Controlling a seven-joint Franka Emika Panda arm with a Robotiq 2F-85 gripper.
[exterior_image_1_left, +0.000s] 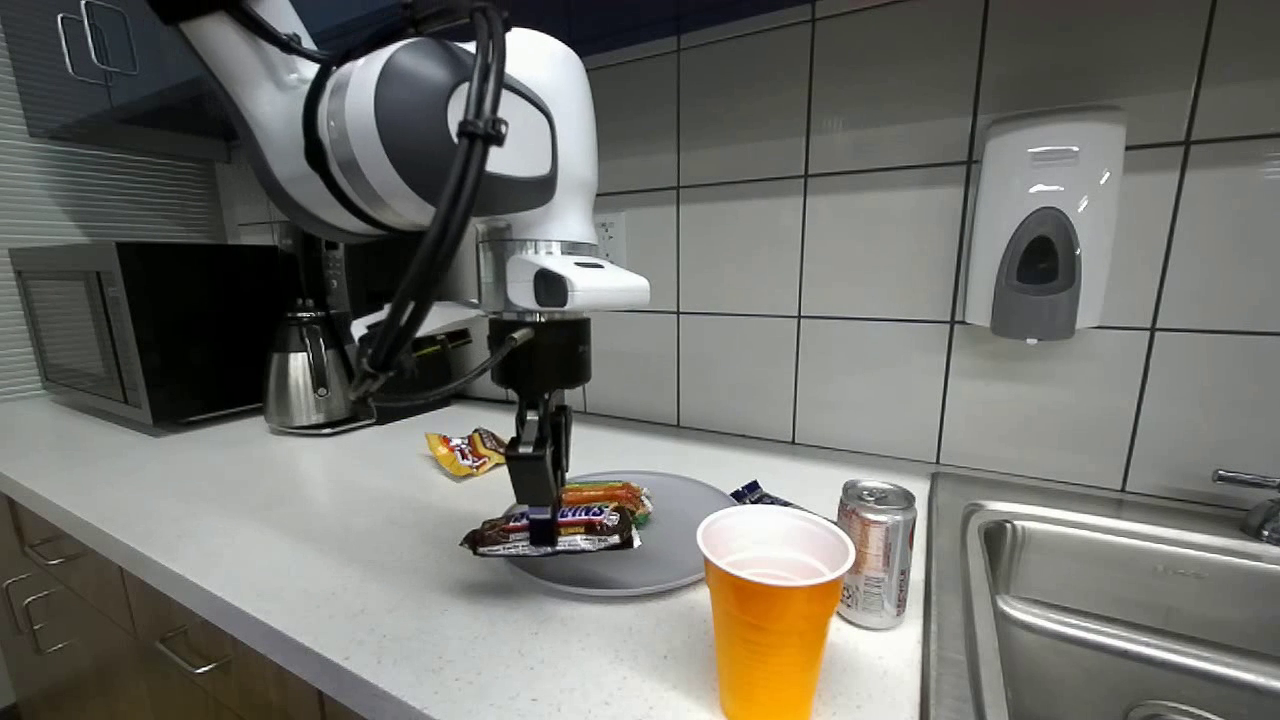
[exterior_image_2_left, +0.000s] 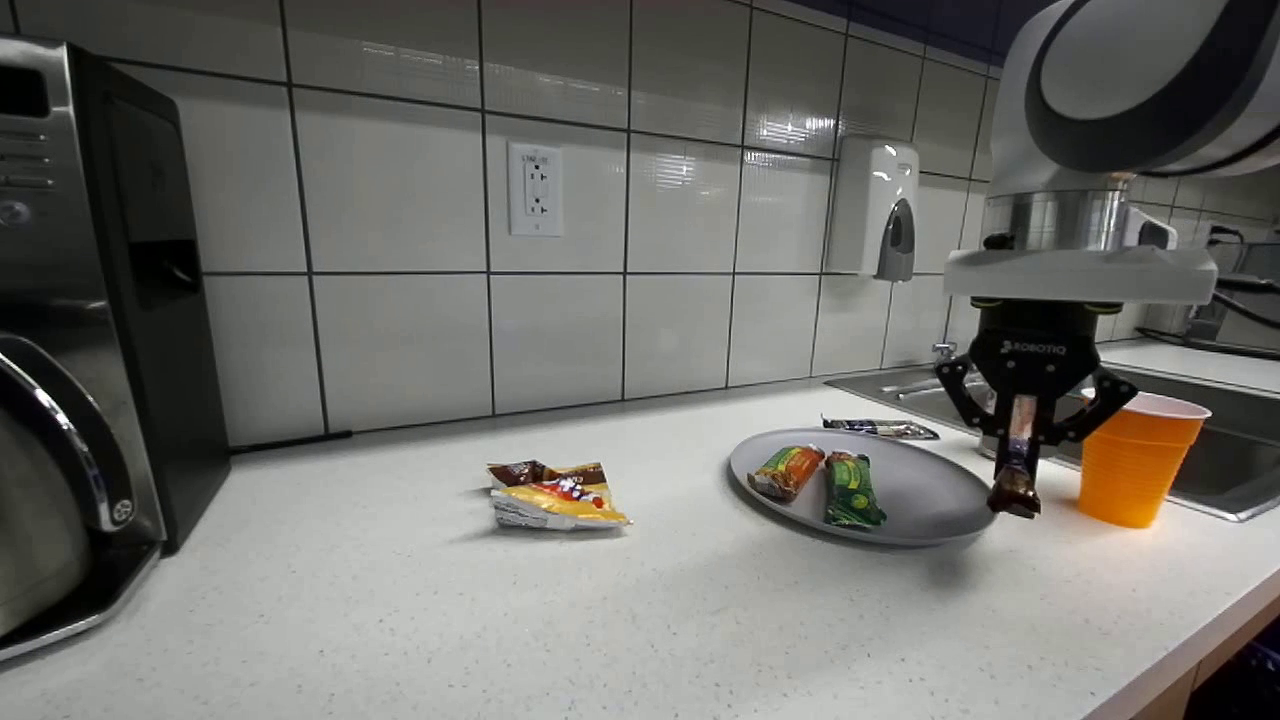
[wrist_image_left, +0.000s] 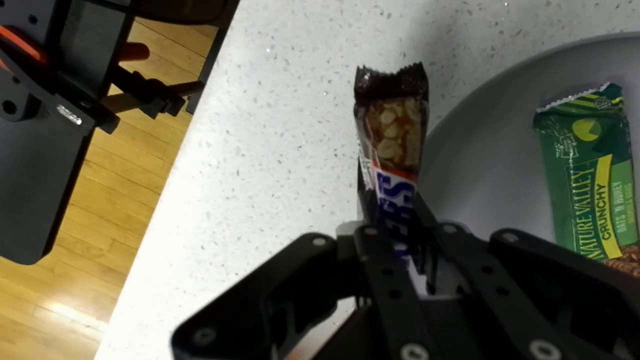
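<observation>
My gripper pinches the Snickers between its fingers, near the rim of the plate, off the counter, I think, though height is hard to read. I judge the grasp done, the release not yet.

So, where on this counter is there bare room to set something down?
The counter is bare between the yellow packet and the grey plate, and between that packet and the coffee maker. Beside the sink it is crowded: orange cup, can and plate sit close, with the tool gripping a Snickers bar nearby.
</observation>
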